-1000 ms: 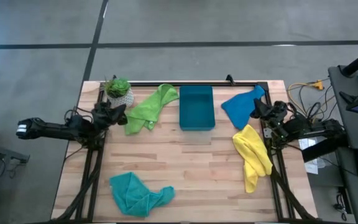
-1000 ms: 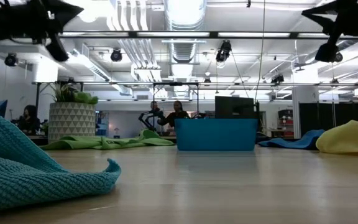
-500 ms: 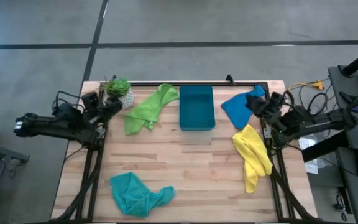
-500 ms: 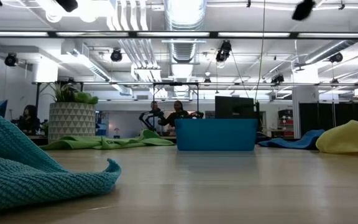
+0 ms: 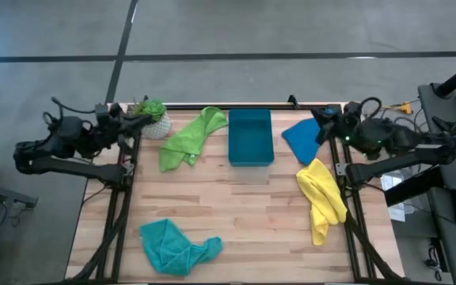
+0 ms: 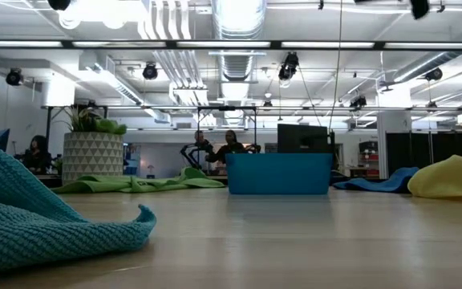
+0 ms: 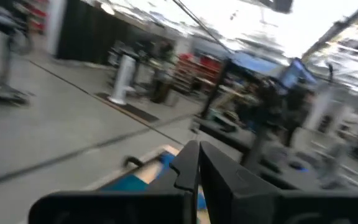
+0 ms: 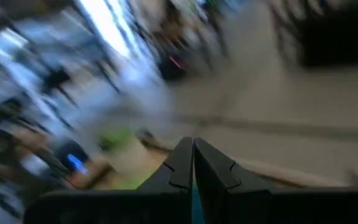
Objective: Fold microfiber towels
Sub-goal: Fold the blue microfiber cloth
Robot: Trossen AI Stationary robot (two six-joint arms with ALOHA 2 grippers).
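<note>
Four microfiber towels lie crumpled on the wooden table, and no gripper touches them. The lime green one (image 5: 187, 136) is far left and the blue one (image 5: 301, 136) far right. The yellow one (image 5: 321, 198) lies along the right edge. The teal one (image 5: 172, 247) is near left. My left gripper (image 5: 141, 120) hangs shut, high over the table's far left corner beside the plant. My right gripper (image 5: 321, 123) hangs shut, high over the far right corner above the blue towel. Both wrist views show the fingers together, left (image 7: 194, 152) and right (image 8: 191, 149).
A rigid teal-blue bin (image 5: 250, 136) stands at the far middle between the green and blue towels. A potted plant (image 5: 151, 115) stands at the far left corner. Bare wood lies in the table's middle and near right. People sit far behind the table (image 6: 229, 148).
Both arms have risen well above the table and left the top of the low view. Each gripper has tipped up from pointing down toward level and has rolled about its own axis. Both have stayed shut. The towels have not moved.
</note>
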